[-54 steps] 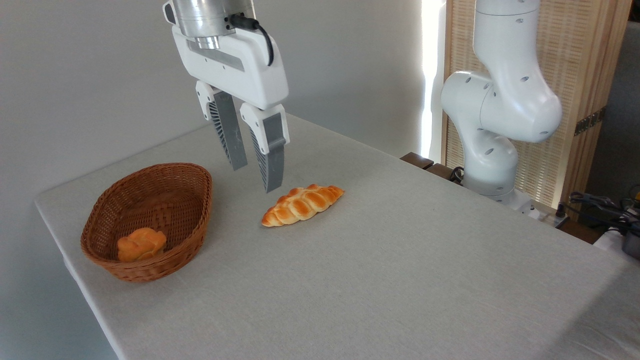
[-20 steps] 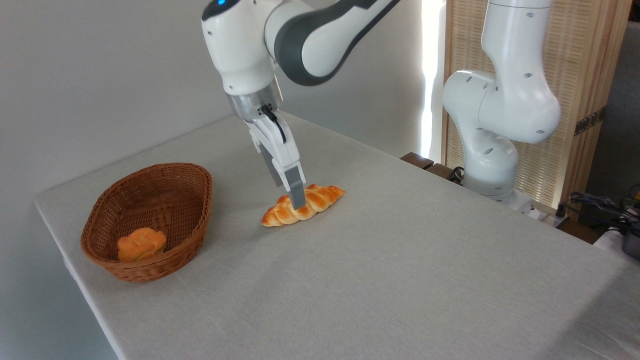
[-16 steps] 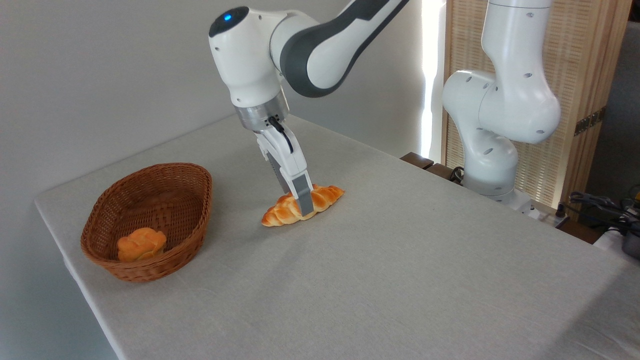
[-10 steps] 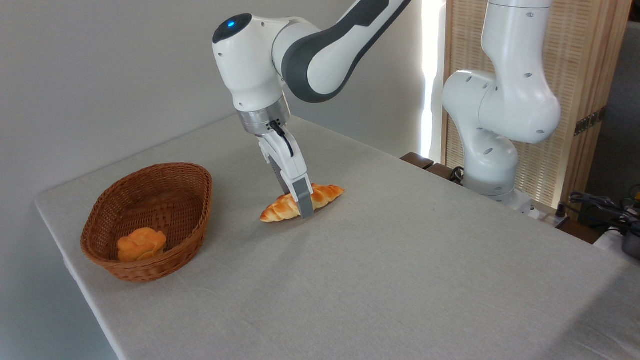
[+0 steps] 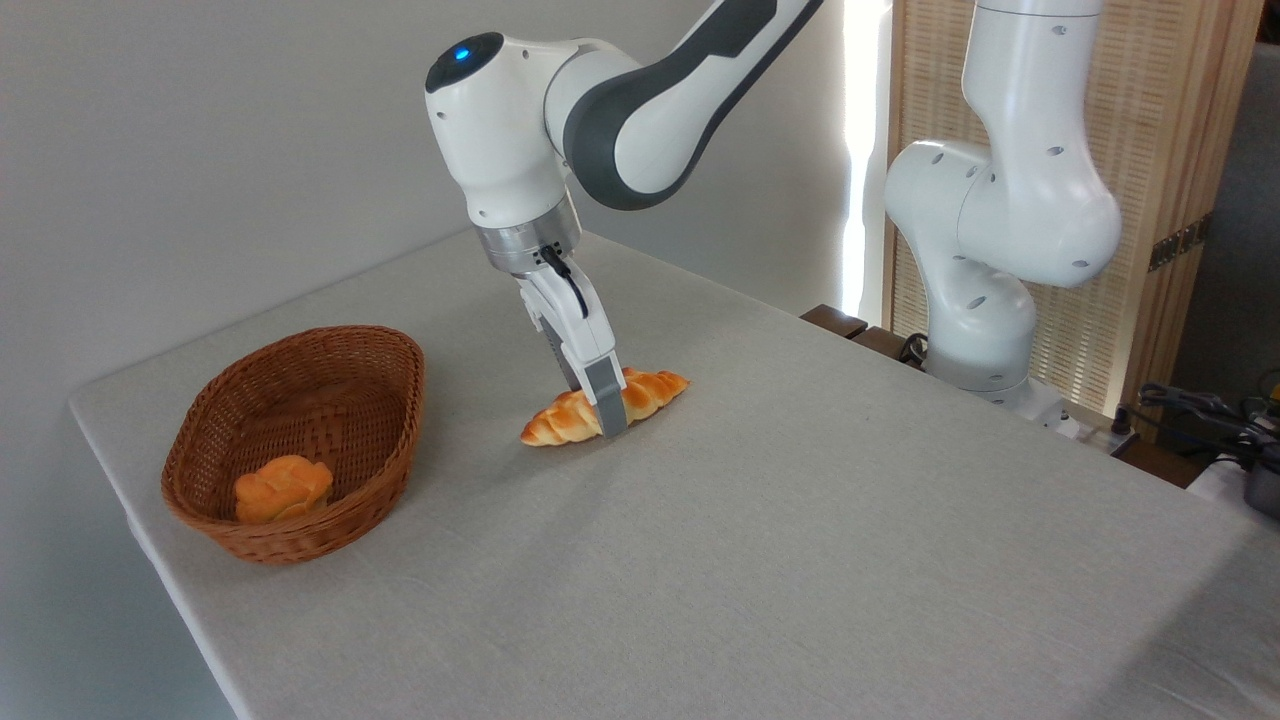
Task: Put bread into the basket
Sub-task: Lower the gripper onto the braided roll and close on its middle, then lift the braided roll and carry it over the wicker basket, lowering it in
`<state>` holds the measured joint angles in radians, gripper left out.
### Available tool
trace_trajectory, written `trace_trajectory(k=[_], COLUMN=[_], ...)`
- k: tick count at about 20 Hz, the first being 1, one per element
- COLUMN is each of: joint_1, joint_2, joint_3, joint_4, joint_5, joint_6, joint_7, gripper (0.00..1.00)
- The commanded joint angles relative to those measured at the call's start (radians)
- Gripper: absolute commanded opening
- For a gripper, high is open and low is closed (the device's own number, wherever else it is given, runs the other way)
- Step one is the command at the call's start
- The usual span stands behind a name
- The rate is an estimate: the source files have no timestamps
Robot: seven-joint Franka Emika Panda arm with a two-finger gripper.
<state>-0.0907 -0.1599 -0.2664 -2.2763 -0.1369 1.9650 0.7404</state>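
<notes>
The bread (image 5: 652, 390), a long braided golden loaf, lies on the table near its middle. My gripper (image 5: 605, 410) comes down on the loaf's middle, still open around it across its width. The near grey finger (image 5: 608, 398) covers the loaf's front side and the far finger is hidden behind it. The loaf still touches the tablecloth. The basket (image 5: 330, 531), oval brown wicker, stands apart at the left, near the table's left edge.
A small orange bun (image 5: 283, 487) lies inside the basket at its near end. The grey table (image 5: 800, 520) stretches to the right and front. My arm's white base (image 5: 990, 250) stands at the back right, with cables (image 5: 1210, 410) at the far right.
My gripper has turned, come down from above and begun to close on the loaf. The loaf looks narrower and its left end has shifted slightly back.
</notes>
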Motion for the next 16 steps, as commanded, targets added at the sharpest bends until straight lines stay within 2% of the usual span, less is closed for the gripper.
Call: trace_trajectory(k=[1, 16], joint_1=[-0.003, -0.003], joint_2=[0.007, 0.008], joint_3=[0.004, 0.004], joint_4=[-0.012, -0.002], joint_5=[-0.01, -0.006], joint_6=[0.025, -0.009], joint_7=[0.011, 0.019], gripper=[0.06, 0.0])
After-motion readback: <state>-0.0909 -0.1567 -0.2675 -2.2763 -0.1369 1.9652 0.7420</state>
